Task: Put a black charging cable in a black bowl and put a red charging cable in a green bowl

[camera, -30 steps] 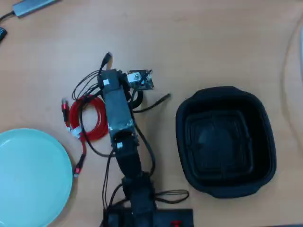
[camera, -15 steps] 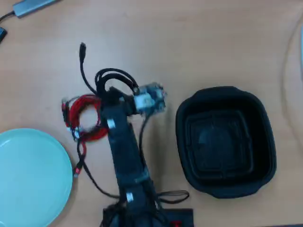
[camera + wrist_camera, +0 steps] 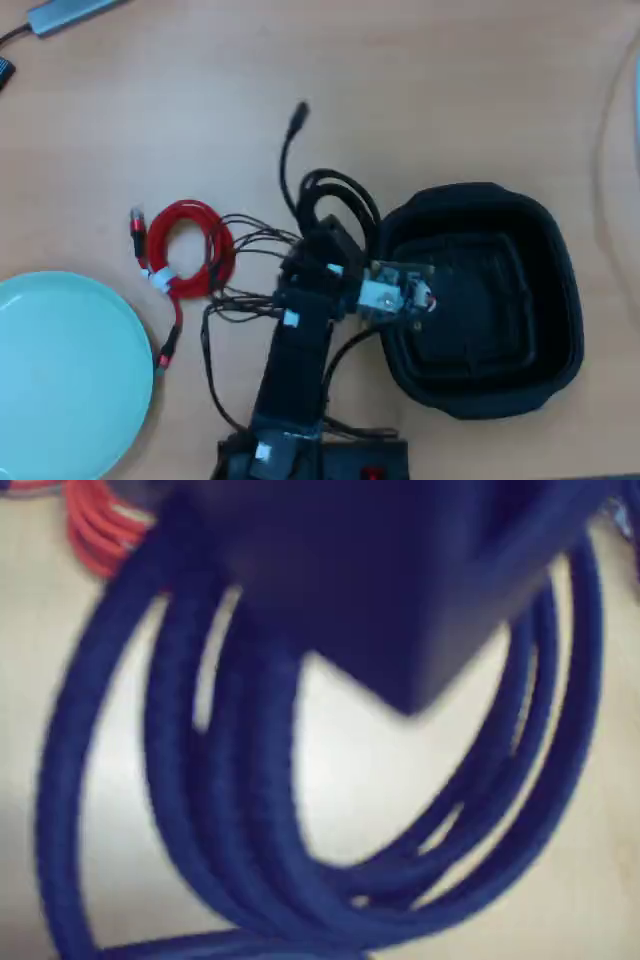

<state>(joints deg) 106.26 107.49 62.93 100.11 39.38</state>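
The black charging cable (image 3: 335,185) is held coiled in my gripper above the table just left of the black bowl (image 3: 480,370), with its plug end stretching up. In the blurred wrist view its loops (image 3: 270,810) fill the frame. My gripper (image 3: 325,228) is right at the coil's lower edge. In the wrist view one dark jaw of the gripper (image 3: 400,680) reaches over and into the coil; the other jaw is hidden. The red charging cable (image 3: 185,250), bound by a white tie, lies left of the arm and shows at the wrist view's top left (image 3: 100,525). The green bowl (image 3: 60,370) sits at the lower left.
The arm's own thin black wires (image 3: 245,240) fan out between the red cable and the arm. The arm's base (image 3: 310,460) is at the bottom edge. A grey hub (image 3: 70,12) lies at the top left corner.
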